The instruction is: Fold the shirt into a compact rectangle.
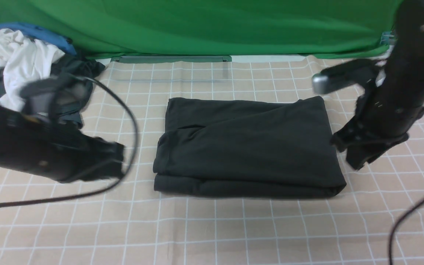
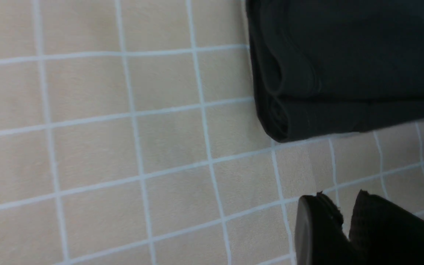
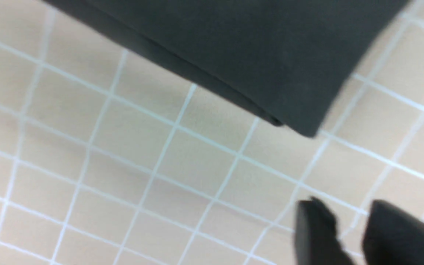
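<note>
Beige grid cloth (image 1: 234, 228), green backdrop (image 1: 212, 25) (shirt (image 1: 247, 147) folded, ctr).

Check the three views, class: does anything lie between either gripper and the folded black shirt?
Nothing visible does. The shirt lies folded on the checked cloth. Only bare cloth separates it from the left gripper and from the right gripper. The pile of clothes sits at the far left, out of both paths.

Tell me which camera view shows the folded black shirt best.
The front view: the whole shirt lies there as a folded rectangle on the checked cloth, all four edges visible. The left wrist view shows only one stacked corner; the right wrist view shows another corner, blurred.
</note>
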